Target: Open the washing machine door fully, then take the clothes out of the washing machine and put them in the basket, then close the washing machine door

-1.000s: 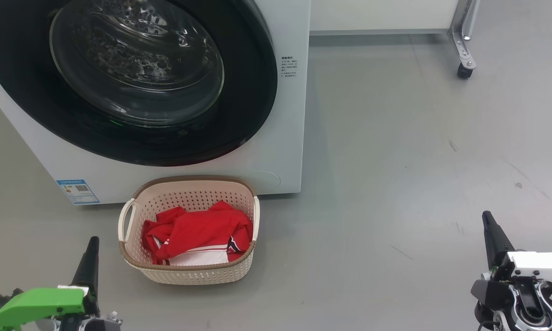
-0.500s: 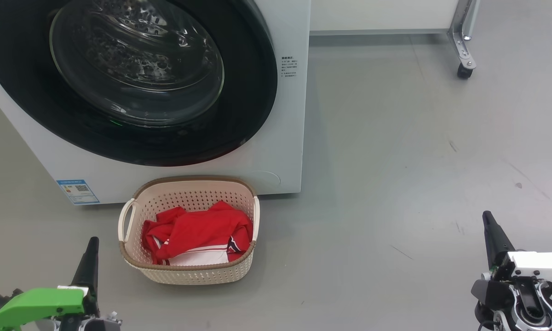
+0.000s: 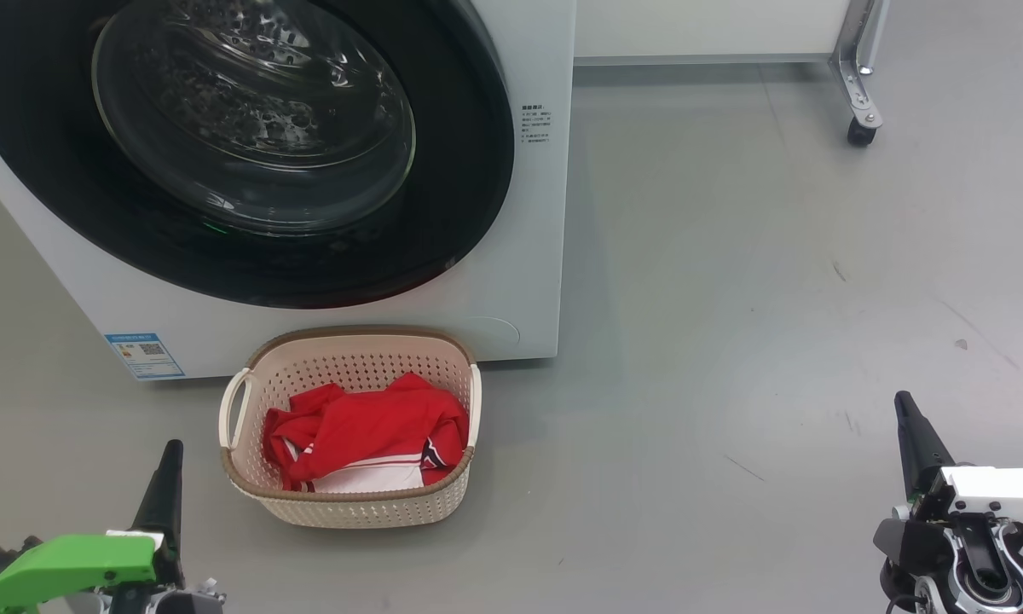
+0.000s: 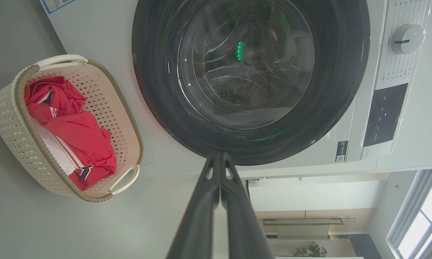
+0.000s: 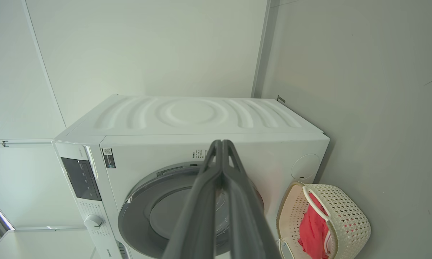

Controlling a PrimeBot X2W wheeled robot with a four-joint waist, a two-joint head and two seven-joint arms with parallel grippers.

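No change since prior frames: clothes point(image 3: 367, 431) sit in basket point(image 3: 351, 333) at 6 o'clock of shut washing machine door point(image 3: 465, 170); left gripper point(image 4: 219, 158) and right gripper point(image 5: 221, 145) have fingers pressed together, empty.

Ahead of the jaws: one washing machine point(image 3: 533, 222), one washing machine door point(image 3: 247, 145), one basket point(image 3: 351, 333), one bundle of clothes point(image 3: 367, 431).
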